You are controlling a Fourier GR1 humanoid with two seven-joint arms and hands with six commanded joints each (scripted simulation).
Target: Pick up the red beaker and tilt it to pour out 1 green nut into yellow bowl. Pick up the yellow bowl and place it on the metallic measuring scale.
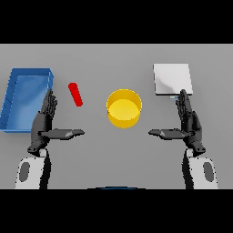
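Observation:
A red beaker [75,94] stands slanted on the grey table, left of centre. The yellow bowl [124,107] sits in the middle, and I see nothing inside it. The metallic measuring scale [171,78] lies flat at the back right. My left hand [44,122] is open, fingers straight and thumb pointing inward, below and left of the beaker and apart from it. My right hand [188,122] is open in the same pose, right of the bowl, its fingertips just reaching the scale's front edge. No green nut shows.
A blue tray [12,98] with raised walls lies at the far left, just behind my left hand.

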